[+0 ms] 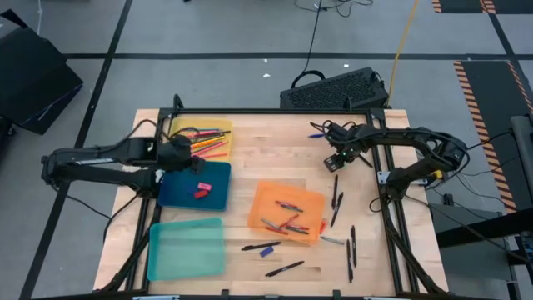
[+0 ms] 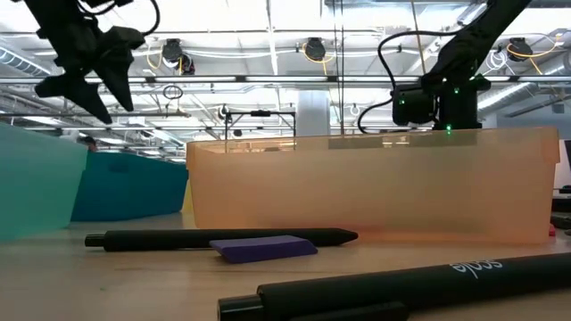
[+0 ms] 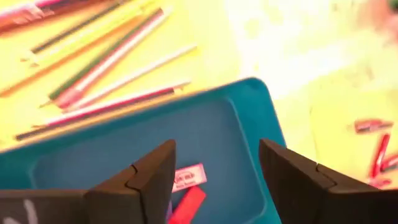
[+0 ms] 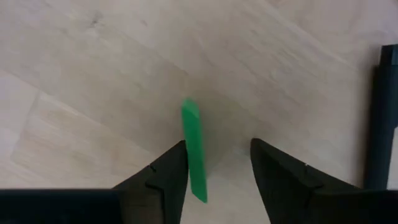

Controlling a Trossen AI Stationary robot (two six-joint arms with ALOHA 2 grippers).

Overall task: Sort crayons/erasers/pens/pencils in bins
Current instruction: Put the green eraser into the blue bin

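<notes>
Green eraser [image 4: 194,149] stands between my right gripper's [image 4: 217,168] open jaws, unclamped; my left gripper [image 3: 216,180], jaws open, hovers over the blue bin [image 3: 249,124].

No finger covers the lower end of the green eraser [image 4: 194,149]. The pencils [image 3: 106,59] look blurred, and the orange bin [image 2: 375,183] shows its content.

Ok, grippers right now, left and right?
Left gripper: open, empty, above the blue bin.
Right gripper: open, green eraser between its fingers.
</notes>
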